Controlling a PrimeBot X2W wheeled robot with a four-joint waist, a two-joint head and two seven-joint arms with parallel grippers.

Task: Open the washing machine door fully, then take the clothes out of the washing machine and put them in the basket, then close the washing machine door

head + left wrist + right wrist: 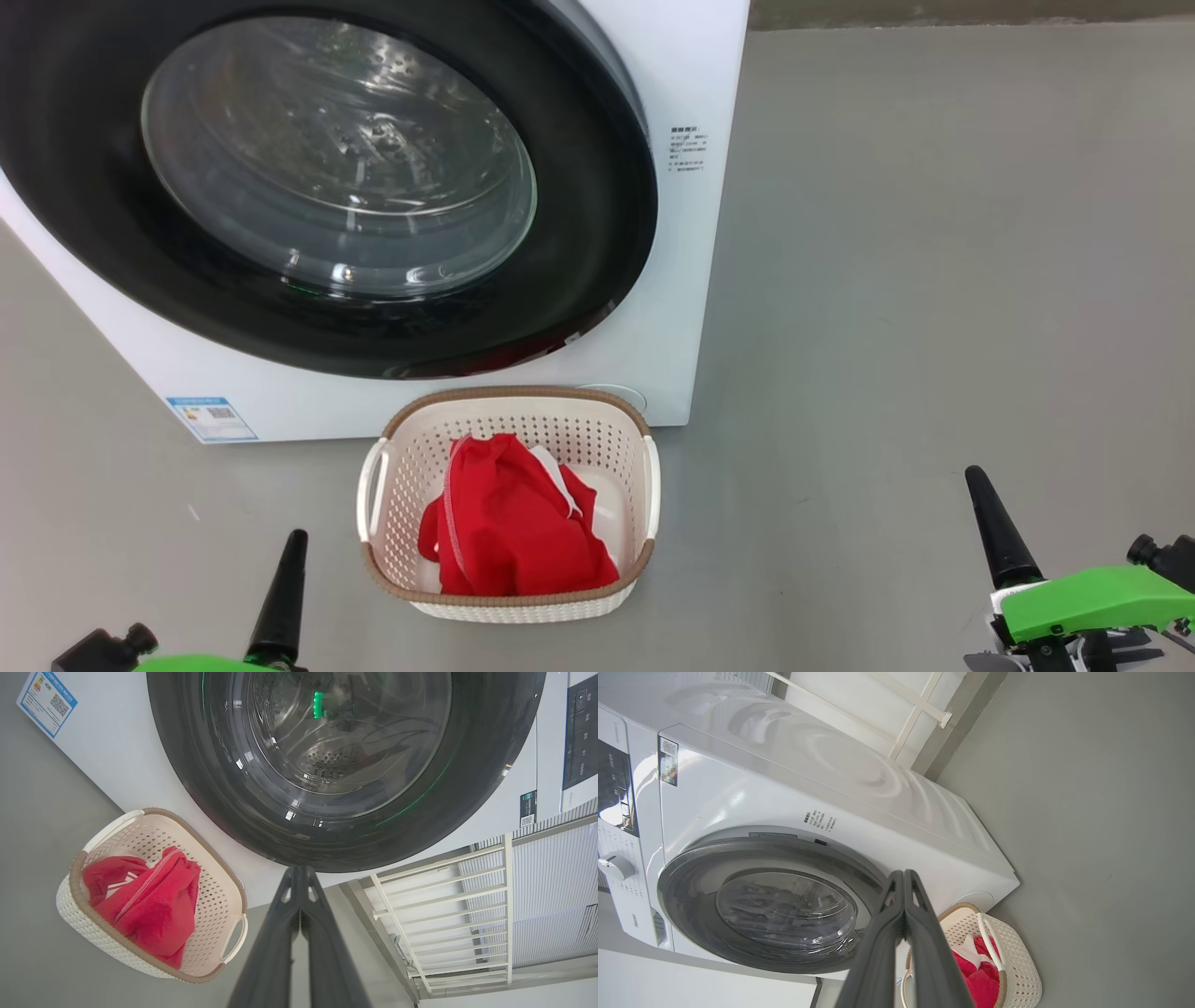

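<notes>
Washing machine door [336,159] shut, upper left of frame. Red clothes [509,532] lay in basket [509,397] on floor [934,280], lower centre, just before washing machine [691,56]. Left fingers [280,597] lower left, right fingers [999,532] lower right, each pair pressed together, holding nothing.

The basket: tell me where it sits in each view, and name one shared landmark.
Head view: basket, lower centre, red clothes inside.
Left wrist view: basket, lower left.
Right wrist view: basket, bottom right.
Shared landmark: the washing machine door, closed, near the basket in all three.
</notes>
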